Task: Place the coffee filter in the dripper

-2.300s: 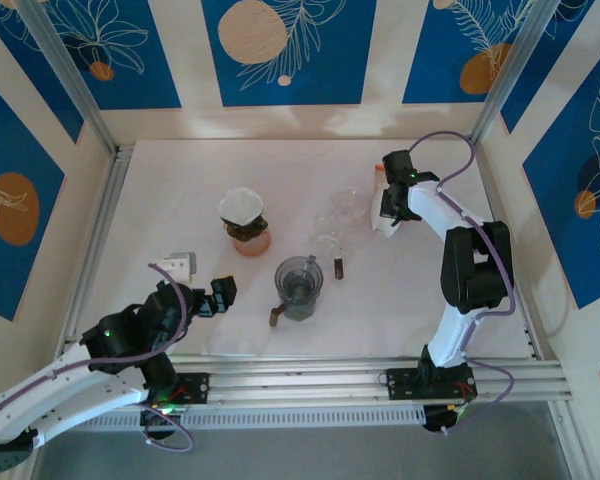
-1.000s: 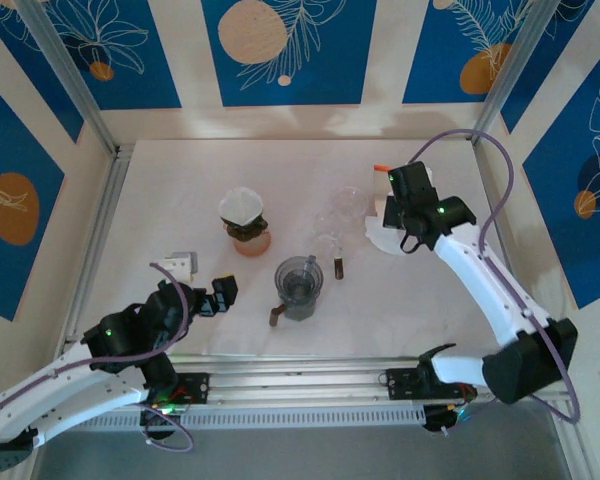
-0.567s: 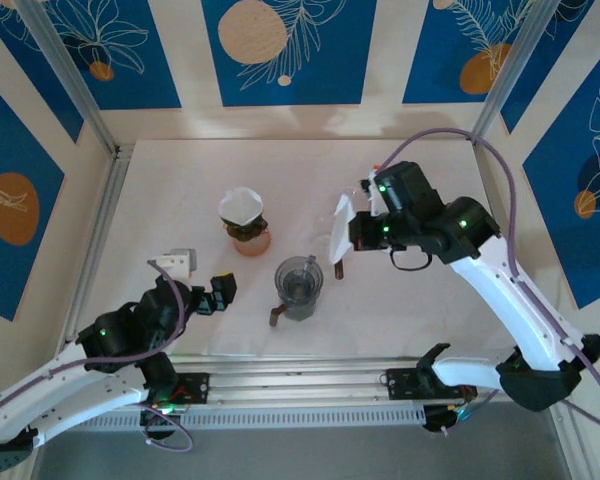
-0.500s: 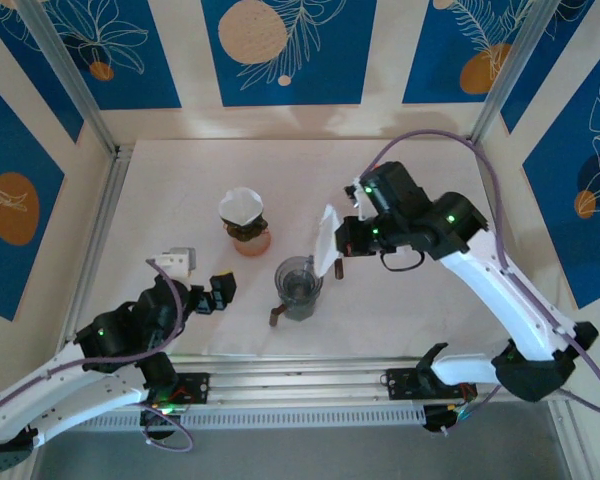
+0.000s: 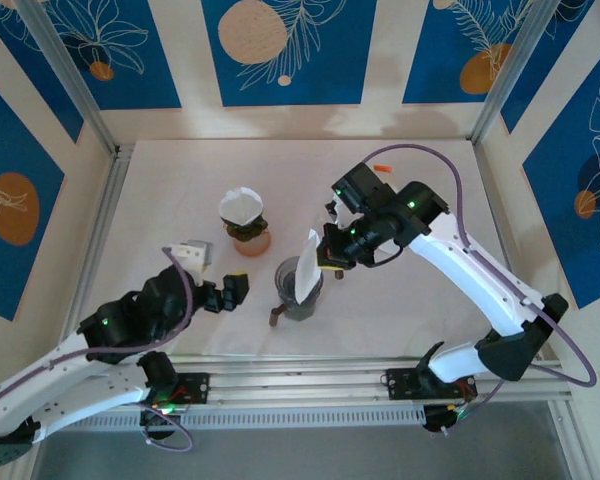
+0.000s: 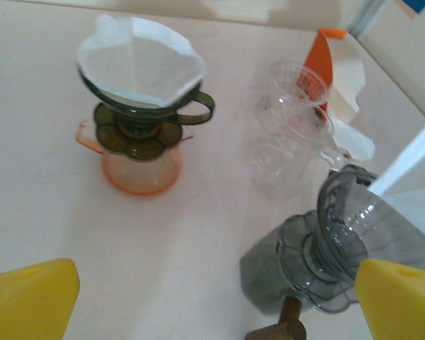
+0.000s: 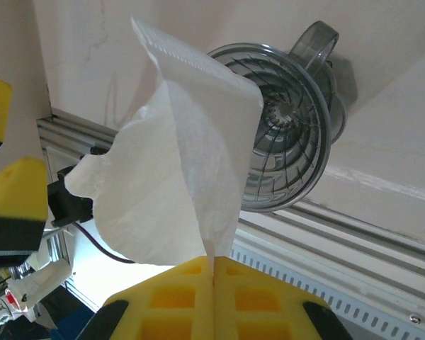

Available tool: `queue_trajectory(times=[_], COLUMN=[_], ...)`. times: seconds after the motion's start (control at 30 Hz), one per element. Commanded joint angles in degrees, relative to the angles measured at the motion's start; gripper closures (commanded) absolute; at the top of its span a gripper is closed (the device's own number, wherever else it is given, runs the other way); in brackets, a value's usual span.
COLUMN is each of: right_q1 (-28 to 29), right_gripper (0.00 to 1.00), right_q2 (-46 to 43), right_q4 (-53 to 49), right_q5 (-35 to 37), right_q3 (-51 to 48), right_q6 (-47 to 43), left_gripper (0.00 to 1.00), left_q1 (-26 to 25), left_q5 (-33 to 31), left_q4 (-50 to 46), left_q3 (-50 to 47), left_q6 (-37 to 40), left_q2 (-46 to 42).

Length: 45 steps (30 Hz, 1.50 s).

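Our right gripper (image 7: 214, 265) has its jaws clamped on the white coffee filter (image 7: 177, 184), which stands upright over the grey dripper (image 7: 297, 142) on the surface (image 5: 180, 190); our left gripper (image 5: 235, 292) sits near the dripper's left with jaws wide apart; behind, we see another dripper (image 5: 243, 215) lined with paper.
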Motion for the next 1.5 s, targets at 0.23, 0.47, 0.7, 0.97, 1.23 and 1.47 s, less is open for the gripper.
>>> queue_trajectory(times=[0.23,0.47,0.7,0.97,1.23,1.47], right_q1=[-0.9,-1.2,-1.2,-0.5,1.0,5.3], right_gripper=[1.0,1.0,1.0,1.0,0.83,0.61], right_q2=[6.1,8.2,9.4,9.6,8.6,5.9], right_q4=[0.7,2.3,2.7,2.4,1.7,2.0], right_q5=[0.0,2.2,3.1,4.3,8.3,18.3], right_q3=[-1.7,-2.6,-2.4,-2.0,-0.9,0.8], right_q6=[1.4,0.5,-0.4,-1.1,-3.1,-6.9], left_gripper=[0.0,0.0,0.01,0.12,0.25,0.25], left_q1=[7.6,14.2,14.4,14.4,14.4,14.4], left_q5=[23.9,37.4,40.1,40.8,38.5,38.2], left_q4=[12.7,22.8,25.1,24.5,21.0,20.5], left_q3=[1.5,-2.3,-2.0,-1.7,-0.9,-0.8], left_q6=[0.3,-4.7,-2.7,-2.0,-2.0,-2.2], left_q2=[5.6,11.5,16.4,20.2,22.6,22.6])
